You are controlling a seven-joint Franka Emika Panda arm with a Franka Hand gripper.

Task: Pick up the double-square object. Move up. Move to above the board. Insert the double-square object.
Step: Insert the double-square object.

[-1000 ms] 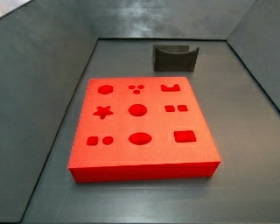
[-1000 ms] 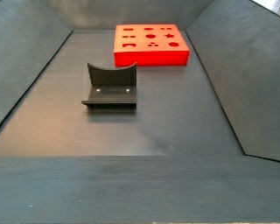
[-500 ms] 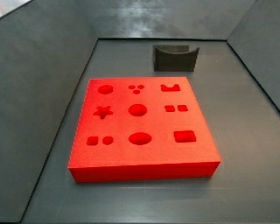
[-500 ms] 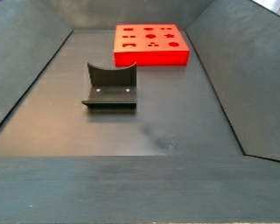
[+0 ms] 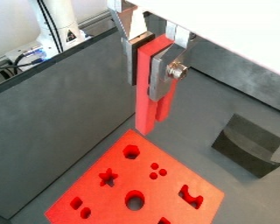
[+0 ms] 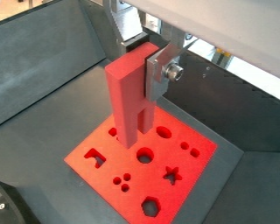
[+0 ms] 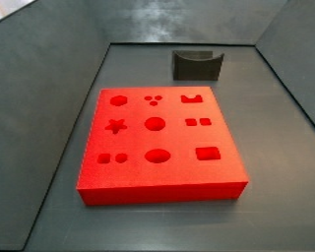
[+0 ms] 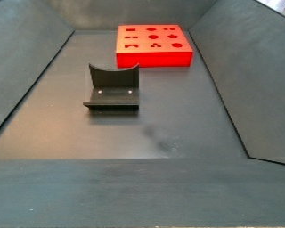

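The gripper (image 5: 150,86) shows only in the wrist views and is shut on the double-square object (image 5: 150,118), a slim red upright block hanging below the fingers. It also appears in a wrist view (image 6: 130,101) with the gripper (image 6: 140,77) high above the board (image 6: 189,171). The board is a flat red slab with star, circle, square and hexagon recesses; it lies below the block in a wrist view (image 5: 164,186). In both side views the board (image 7: 173,138) (image 8: 155,61) shows, but neither the gripper nor the block is in view there.
A dark grey U-shaped holder (image 7: 197,65) stands on the floor away from the board; it shows empty in a side view (image 8: 111,87) and in a wrist view (image 5: 250,144). Sloped grey walls enclose the floor (image 8: 145,134).
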